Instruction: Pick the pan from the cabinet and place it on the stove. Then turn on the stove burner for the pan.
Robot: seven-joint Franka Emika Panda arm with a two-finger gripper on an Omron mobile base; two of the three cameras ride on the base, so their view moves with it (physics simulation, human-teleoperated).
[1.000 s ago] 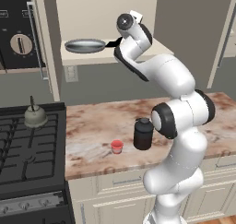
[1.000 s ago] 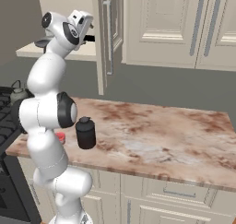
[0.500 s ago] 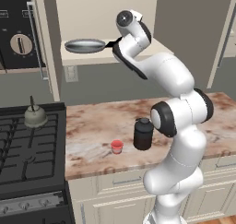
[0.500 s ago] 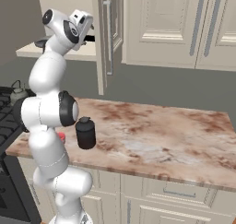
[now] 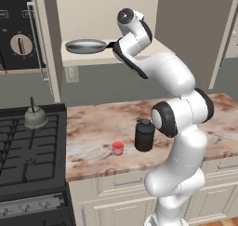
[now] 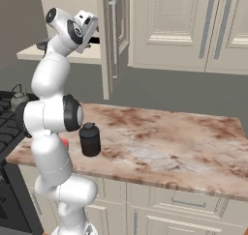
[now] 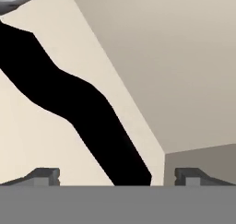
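We have the gripper [image 7: 117, 177] wide open, empty, straddling the pan [image 5: 85, 46] handle; closing off-centre could twist it off the cabinet [image 5: 139, 57] shelf.

The left base view is looking forward and down from behind the white jointed arm [image 5: 179, 127], taking in the black gas range [image 5: 28, 150] at its left and the open cream wall cabinet's beige shelf [image 5: 139, 53] above. The right base view is facing the same marbled brown countertop [image 6: 164, 142] from the other side, sharing the black cylindrical jar [image 6: 90, 139] with the left base view. The hand view is sitting very close over the shelf, looking along the shallow silver pan's black handle [image 7: 69, 103].
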